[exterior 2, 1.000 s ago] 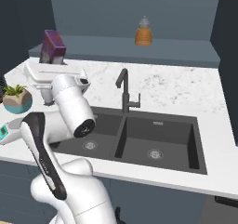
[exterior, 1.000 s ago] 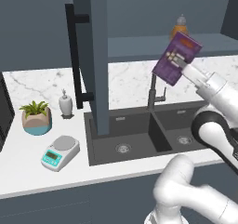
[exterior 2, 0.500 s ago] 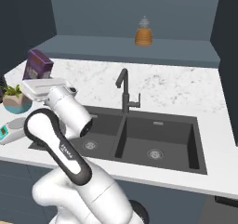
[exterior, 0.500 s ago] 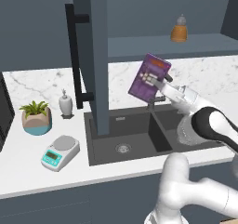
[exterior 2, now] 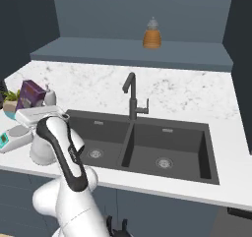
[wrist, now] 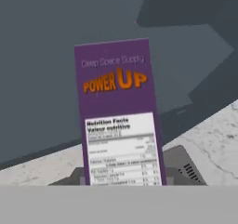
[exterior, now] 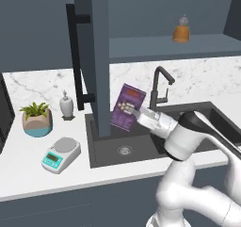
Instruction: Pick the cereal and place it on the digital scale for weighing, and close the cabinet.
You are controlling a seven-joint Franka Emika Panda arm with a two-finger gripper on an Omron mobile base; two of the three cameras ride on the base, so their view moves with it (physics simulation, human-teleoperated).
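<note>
Mid-carry: cereal (exterior: 127, 106) pinched in the hand (exterior: 135, 111), held tilted in the air over the left basin of the sink (exterior: 123, 148), just beside the edge of the open cabinet (exterior: 92, 56) door. Fingers themselves hard to make out, probably clamped about the box's middle. Digital scale (exterior: 60, 154) waiting on the surface (exterior: 28, 167) to the left, near the plant pot (exterior: 36, 119), plate bare. Next: swing farther left, level the box, lower onto the round plate, release. Then the door, standing open, to be pushed shut.
</note>
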